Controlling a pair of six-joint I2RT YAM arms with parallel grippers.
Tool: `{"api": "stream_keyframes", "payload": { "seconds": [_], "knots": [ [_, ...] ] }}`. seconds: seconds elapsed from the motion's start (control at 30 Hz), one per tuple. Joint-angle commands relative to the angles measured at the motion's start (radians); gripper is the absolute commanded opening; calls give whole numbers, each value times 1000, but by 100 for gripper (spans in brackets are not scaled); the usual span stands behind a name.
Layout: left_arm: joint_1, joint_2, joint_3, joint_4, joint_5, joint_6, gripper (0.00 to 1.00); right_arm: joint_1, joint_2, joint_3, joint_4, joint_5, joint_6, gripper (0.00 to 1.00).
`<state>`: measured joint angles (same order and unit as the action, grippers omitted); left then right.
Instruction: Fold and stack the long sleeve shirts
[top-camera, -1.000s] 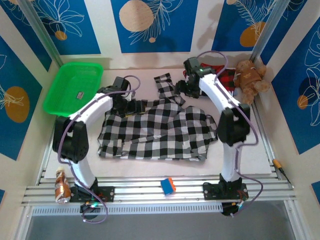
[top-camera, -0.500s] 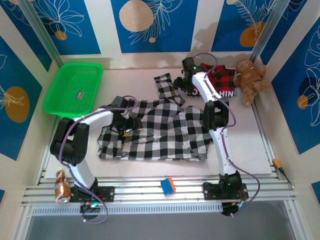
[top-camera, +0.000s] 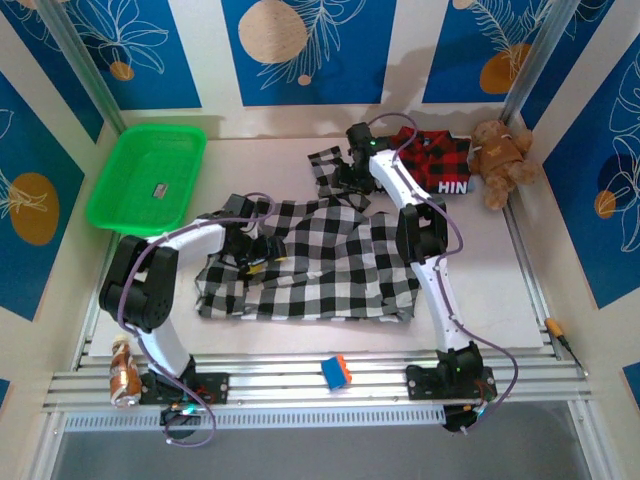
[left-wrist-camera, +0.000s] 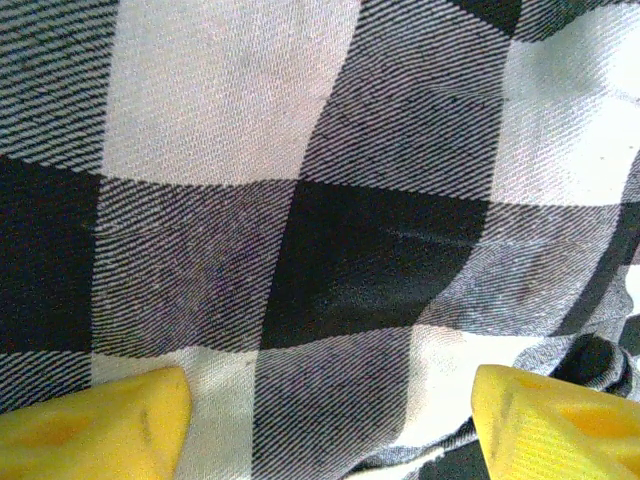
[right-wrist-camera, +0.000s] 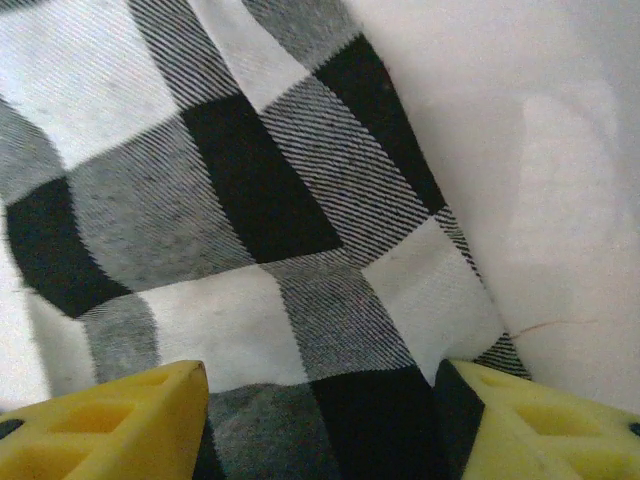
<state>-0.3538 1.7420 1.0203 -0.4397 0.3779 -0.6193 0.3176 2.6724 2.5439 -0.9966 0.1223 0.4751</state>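
Note:
The black-and-white checked shirt (top-camera: 320, 265) lies spread across the middle of the table, one sleeve (top-camera: 326, 166) reaching toward the back. My left gripper (top-camera: 254, 254) is low over the shirt's left part. In the left wrist view it (left-wrist-camera: 330, 440) is open, with its yellow fingertips (left-wrist-camera: 100, 430) wide apart over checked cloth (left-wrist-camera: 330, 260). My right gripper (top-camera: 342, 178) is at the sleeve. In the right wrist view it (right-wrist-camera: 325, 430) is open, its fingertips (right-wrist-camera: 540, 430) astride the sleeve cloth (right-wrist-camera: 260, 210). The red-and-black plaid shirt (top-camera: 440, 160) with white letters lies folded at the back right.
A green basket (top-camera: 145, 175) sits at the back left. A brown teddy bear (top-camera: 500, 160) leans in the back right corner. A blue-and-orange block (top-camera: 336, 371) and a can (top-camera: 122, 370) rest on the front rail. Bare table (right-wrist-camera: 540, 150) lies right of the sleeve.
The right arm has lowered and shifted left, bringing its gripper onto the sleeve and uncovering the red shirt. The left gripper dropped onto the checked shirt, then stayed still.

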Motion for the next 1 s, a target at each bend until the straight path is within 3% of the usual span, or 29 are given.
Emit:
{"api": "stream_keyframes", "payload": {
  "seconds": [0.0, 0.2, 0.4, 0.7, 0.97],
  "knots": [
    [-1, 22, -5, -65, 31, 21, 76, -5, 27, 13, -53, 65, 16, 61],
    [4, 2, -37, -73, 21, 24, 76, 13, 42, 20, -72, 134, 21, 53],
    [17, -25, -68, -74, 21, 30, 76, 25, 72, 50, -39, 132, 111, 25],
    [22, -43, -88, -92, 21, 56, 76, -25, 59, 65, 272, 43, 382, 2],
    [27, -55, -108, -96, 13, 68, 76, -44, 69, 113, 567, -12, 484, 0]
  ]
}}
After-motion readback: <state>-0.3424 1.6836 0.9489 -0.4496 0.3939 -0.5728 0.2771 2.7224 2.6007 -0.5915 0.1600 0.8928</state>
